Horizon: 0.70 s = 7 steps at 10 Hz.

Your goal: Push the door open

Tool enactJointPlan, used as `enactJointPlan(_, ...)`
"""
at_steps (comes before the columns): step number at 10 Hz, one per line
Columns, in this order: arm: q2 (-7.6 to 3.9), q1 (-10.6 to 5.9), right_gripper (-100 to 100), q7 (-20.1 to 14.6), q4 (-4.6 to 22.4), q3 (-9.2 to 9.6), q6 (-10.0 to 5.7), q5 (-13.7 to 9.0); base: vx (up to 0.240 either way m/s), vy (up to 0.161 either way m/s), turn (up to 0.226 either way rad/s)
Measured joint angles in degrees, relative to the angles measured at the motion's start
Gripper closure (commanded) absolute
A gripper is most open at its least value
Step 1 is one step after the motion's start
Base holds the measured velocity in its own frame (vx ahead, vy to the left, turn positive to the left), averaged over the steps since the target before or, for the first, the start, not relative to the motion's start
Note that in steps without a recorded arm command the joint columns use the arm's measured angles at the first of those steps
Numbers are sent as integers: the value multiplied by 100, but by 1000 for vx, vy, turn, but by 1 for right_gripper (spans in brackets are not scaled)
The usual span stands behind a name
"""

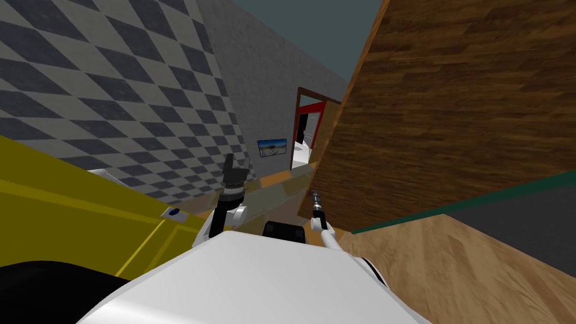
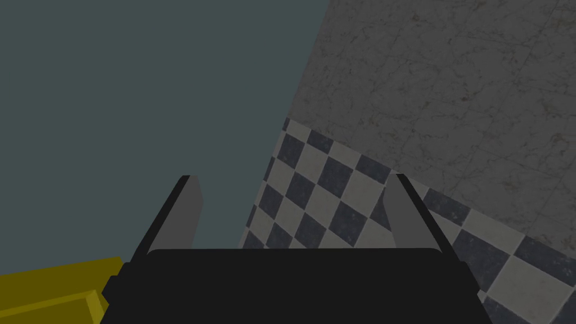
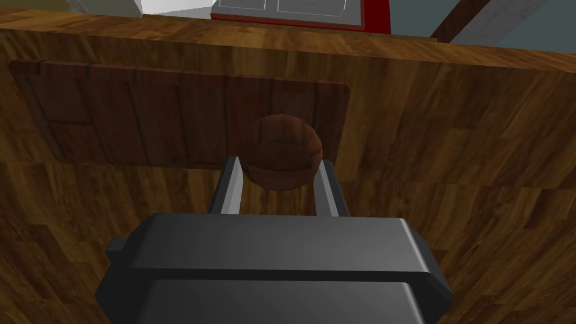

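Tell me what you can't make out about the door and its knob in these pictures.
1. Stem of the knob: right wrist view, hidden behind the knob itself.
2. Hinges of the door: head view, cut off by the top and right edges.
3. Grip of the right hand: head view, too small to tell.

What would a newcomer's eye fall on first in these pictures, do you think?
The big wooden door on my right, with the right gripper shut on its round knob. Next, the checkered wall to the left, where the left gripper hangs open near a yellow panel.
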Motion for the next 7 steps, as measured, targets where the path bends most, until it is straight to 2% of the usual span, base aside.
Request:
enactJointPlan(2,3,47,100,70,-71,-142,64,-69,165,63,-45)
enactJointPlan(4,-44,-120,100,60,210,-255,-98,-127,164,93,-65)
enactJointPlan(5,-27,6,100,102,1,-316,-11,-155,199,92,-71)
enactJointPlan(6,-49,-4,100,113,31,-374,18,-186,176,79,-49)
enactJointPlan(7,-75,-84,100,111,180,-440,-39,-220,180,77,-50)
